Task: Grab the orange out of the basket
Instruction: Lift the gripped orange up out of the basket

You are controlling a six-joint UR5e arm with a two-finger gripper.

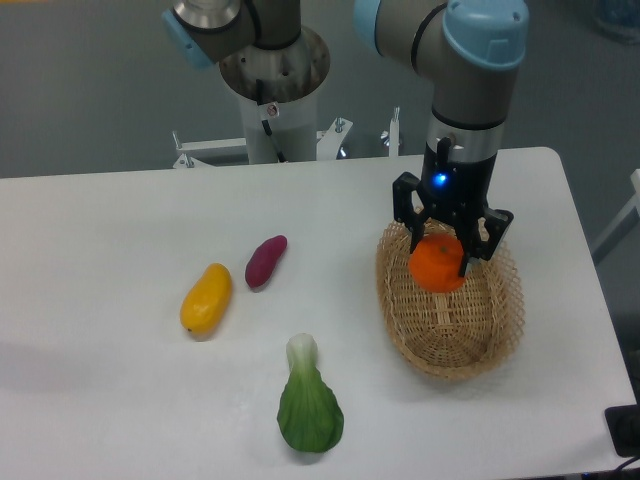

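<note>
Gripper [443, 258] points down at a slight tilt, fingers closed against both sides of the orange [437, 266]. Orange is at the far end of the basket [455, 345]; whether lifted or resting cannot be told. Mango [206, 298], purple yam [265, 261] and bok choy [308, 410] lie on the table [120, 220].

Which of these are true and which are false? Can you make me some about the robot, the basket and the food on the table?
1. The gripper is around the orange. True.
2. The basket sits on the left side of the table. False: in the picture it is on the right side of the table.
3. The purple sweet potato lies inside the basket. False: it lies on the table, next to the yellow mango.
4. The green bok choy lies on the table, outside the basket. True.
5. The orange is the only food in or over the basket. True.
</note>
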